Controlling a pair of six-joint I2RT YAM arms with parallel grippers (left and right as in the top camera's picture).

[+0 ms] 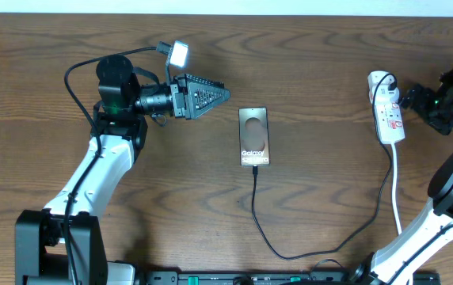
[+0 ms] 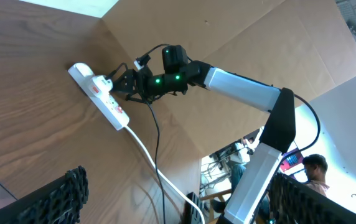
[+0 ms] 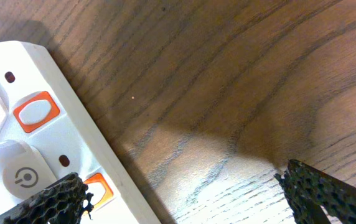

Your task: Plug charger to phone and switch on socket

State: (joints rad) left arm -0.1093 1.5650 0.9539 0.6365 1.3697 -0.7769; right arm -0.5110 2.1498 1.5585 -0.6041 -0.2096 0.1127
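Two robot arms at a brown wood counter point(image 1: 321, 63), both sets of jaws wide open and holding nothing.

Close to the near edge, the thin black charger point(image 1: 255, 214) curls over the wavy wood grain, and its tip meets the near end of the phone point(image 1: 254, 136). The phone lies flat in the middle of the counter. Just past it on the left, the left gripper point(image 1: 215, 95) hangs above the wood, well apart from the phone. Far over on the right lies the white socket point(image 1: 387, 117), with a black plug in its far end and its white cord trailing back toward the near edge. The right gripper point(image 1: 413, 100) is just beside the socket, and its orange-red switches show up close. Along the right side of the counter stands a plain brown board wall point(image 2: 240, 31). Past that is a bright room with a person point(image 2: 315, 168) in it.
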